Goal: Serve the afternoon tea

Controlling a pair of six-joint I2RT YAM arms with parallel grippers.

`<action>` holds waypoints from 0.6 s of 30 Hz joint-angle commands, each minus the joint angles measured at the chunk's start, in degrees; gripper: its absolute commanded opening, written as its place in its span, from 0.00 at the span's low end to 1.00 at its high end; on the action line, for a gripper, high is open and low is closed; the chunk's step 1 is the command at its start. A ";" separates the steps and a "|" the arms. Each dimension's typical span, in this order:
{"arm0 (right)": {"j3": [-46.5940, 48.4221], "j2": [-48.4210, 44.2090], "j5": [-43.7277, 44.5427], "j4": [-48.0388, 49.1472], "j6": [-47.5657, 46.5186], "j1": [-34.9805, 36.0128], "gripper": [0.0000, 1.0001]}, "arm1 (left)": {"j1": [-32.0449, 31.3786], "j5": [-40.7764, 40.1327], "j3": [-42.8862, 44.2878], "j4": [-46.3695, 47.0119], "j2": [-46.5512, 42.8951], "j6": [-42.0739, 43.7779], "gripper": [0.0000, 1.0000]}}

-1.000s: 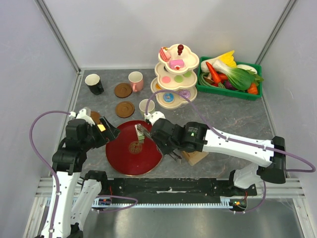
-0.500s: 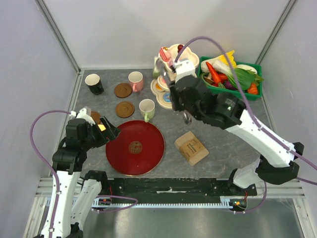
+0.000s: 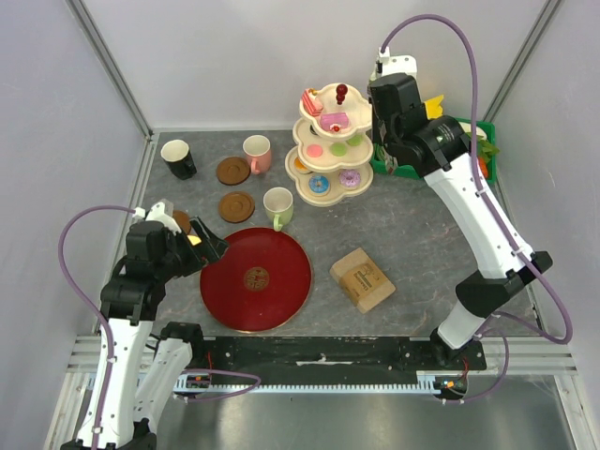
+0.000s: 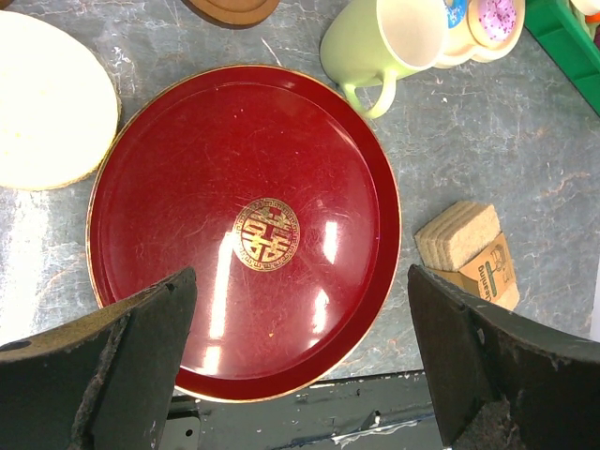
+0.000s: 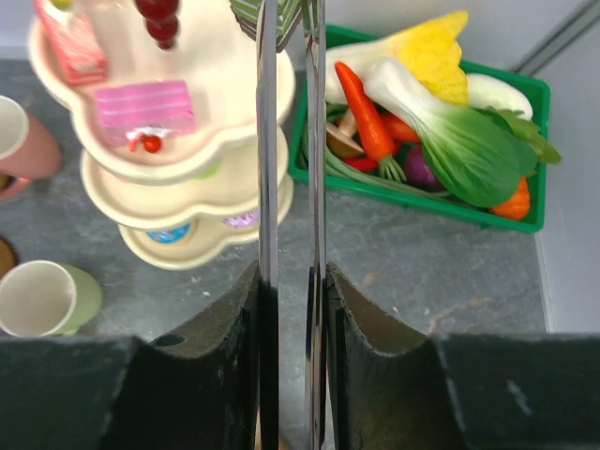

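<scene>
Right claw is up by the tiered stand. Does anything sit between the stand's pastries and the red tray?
Yes: the pale-green mug stands right between the tiered stand and the red tray, just off the tray's far rim. A lift over it should probably clear it; nothing else visible blocks that path.

The left gripper (image 4: 302, 281) hangs over a round red tray (image 4: 187, 187) with a gold emblem at its middle, its two dark fingers (image 4: 122, 366) spread wide — one at each lower corner of the view. Just past the tray's far rim stands a pale-green mug (image 4: 398, 37), handle toward the tray, and a brown coaster (image 4: 230, 7) is cut off by the top edge. A pale round disc (image 4: 47, 98) lies left of the tray and a tan block (image 4: 464, 244) right of it — both on the grey table (image 4: 487, 141).
</scene>
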 commanded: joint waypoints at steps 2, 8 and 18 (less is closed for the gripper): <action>-2.80 -1.15 -4.26 0.69 -0.43 -2.17 0.20 | -0.17 0.02 1.19 2.20 0.59 -0.09 0.99; -3.51 0.25 -5.67 1.05 -0.96 -3.05 0.20 | -0.17 0.02 0.93 2.46 1.12 0.09 0.99; -3.60 3.15 -4.35 -1.15 -0.34 -3.67 0.23 | -0.17 -1.48 0.32 2.37 1.12 0.79 0.99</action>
